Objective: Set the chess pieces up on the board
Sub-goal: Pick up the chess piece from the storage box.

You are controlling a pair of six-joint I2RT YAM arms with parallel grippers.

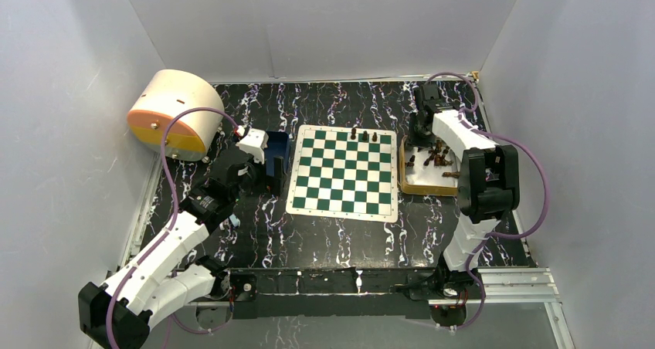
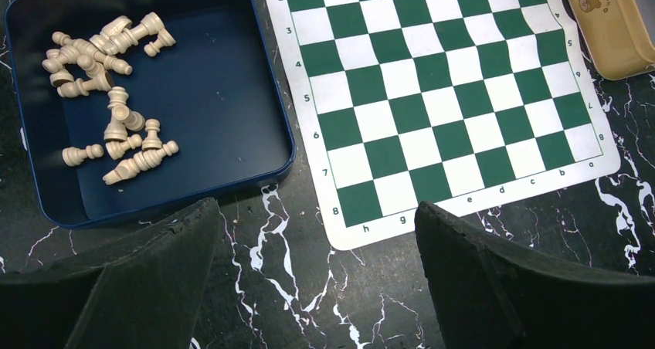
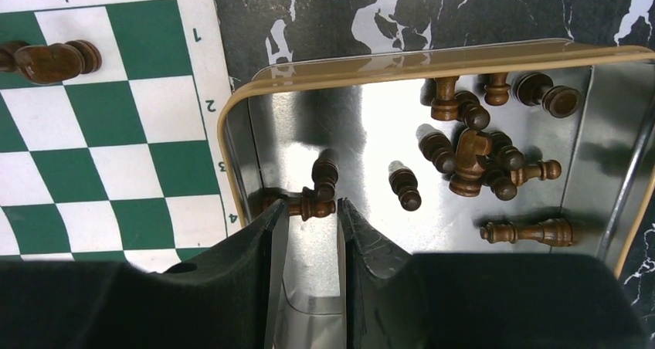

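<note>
The left fingers (image 2: 178, 241) gape wide over the desk (image 2: 309, 303), holding nothing, the board (image 2: 432, 94) just ahead. The right fingers (image 3: 363, 241) sit nearly closed inside the gold tray (image 3: 432, 59). A dark piece (image 3: 309, 208) lies flat at their tips (gripped or merely touched, I cannot tell), long axis running finger to finger, head seemingly rightward. Squeezed endwise, it may pop free or drag the neighbour (image 3: 324, 175) touching it.

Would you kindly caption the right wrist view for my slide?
Right gripper poised over a fallen dark piece in the gold tray.
</note>
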